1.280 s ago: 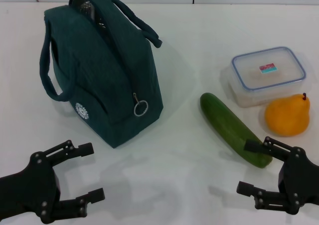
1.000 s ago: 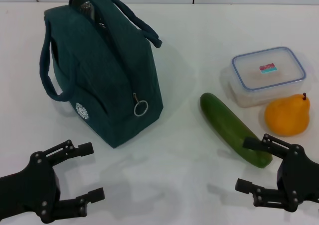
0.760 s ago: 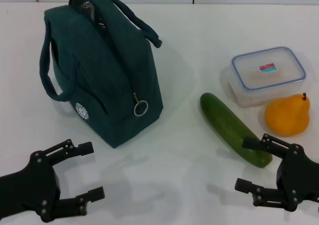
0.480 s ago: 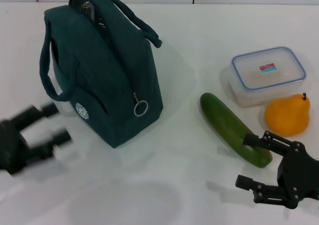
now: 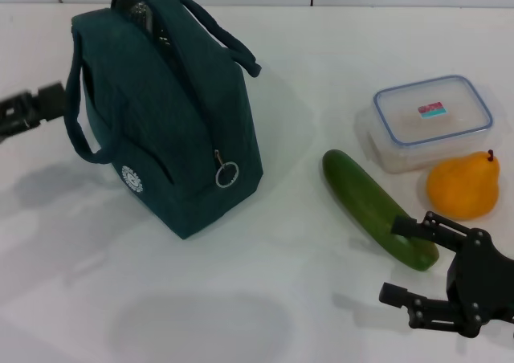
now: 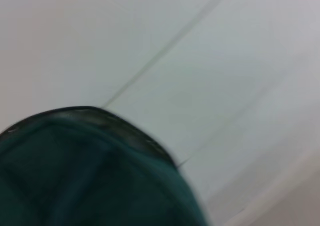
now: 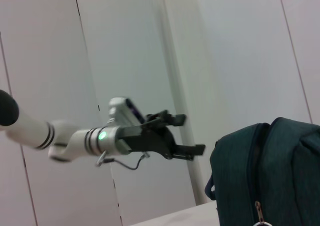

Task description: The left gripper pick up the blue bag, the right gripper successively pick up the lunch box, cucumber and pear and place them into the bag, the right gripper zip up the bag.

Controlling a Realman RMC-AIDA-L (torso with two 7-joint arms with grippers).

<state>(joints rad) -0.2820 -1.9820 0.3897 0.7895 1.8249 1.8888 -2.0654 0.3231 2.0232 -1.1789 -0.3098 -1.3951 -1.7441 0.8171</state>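
Beside blue bag (image 5: 173,114), apparently clear: left pincer (image 7: 187,134).

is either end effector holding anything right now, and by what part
Nothing is held. The left end effector is open beside the dark teal fabric bag; the right end effector is open near the long green cucumber.

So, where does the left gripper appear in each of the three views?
Head view: the left gripper is at the picture's left edge, beside the blue bag, near its handle loop.
Left wrist view: the gripper itself is not in it; only the bag shows.
Right wrist view: it hangs in the air, open, beside the bag.
Shared landmark: the blue bag.
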